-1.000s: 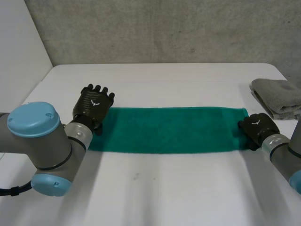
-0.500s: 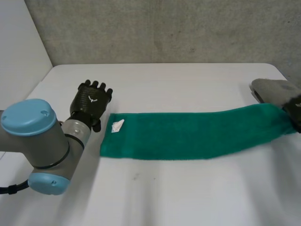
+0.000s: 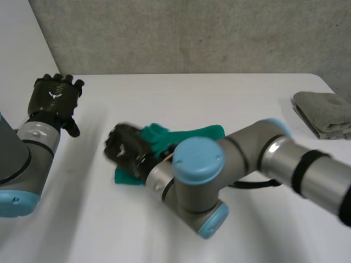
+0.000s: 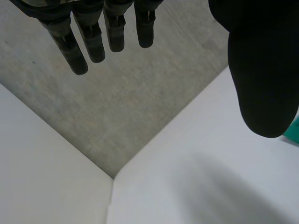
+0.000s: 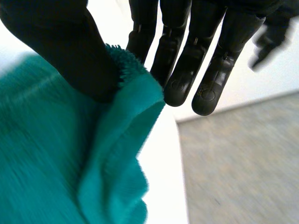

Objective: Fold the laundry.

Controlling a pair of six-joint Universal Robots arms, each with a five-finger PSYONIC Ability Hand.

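Fingers (image 4: 93,42) of the left hand (image 3: 54,98) hang straight and loose with the thumb held apart, gripping nothing. The hand is raised near the left rear corner of the white table (image 3: 247,93). Further along, left of the table's middle, the right hand (image 3: 127,149) lies low over the surface. Its arm (image 3: 285,164) reaches in across the table from the right edge. In the right wrist view this hand (image 5: 60,51) pinches a folded edge of the green towel (image 5: 56,154) between its thumb and its nearly straight fingers (image 5: 184,86). The rest of the towel (image 3: 205,132) lies bunched on the table just beside the hand, towards the middle, partly hidden by the arm. At the table's right edge, well apart from the green towel, sits a folded grey towel (image 3: 323,112).
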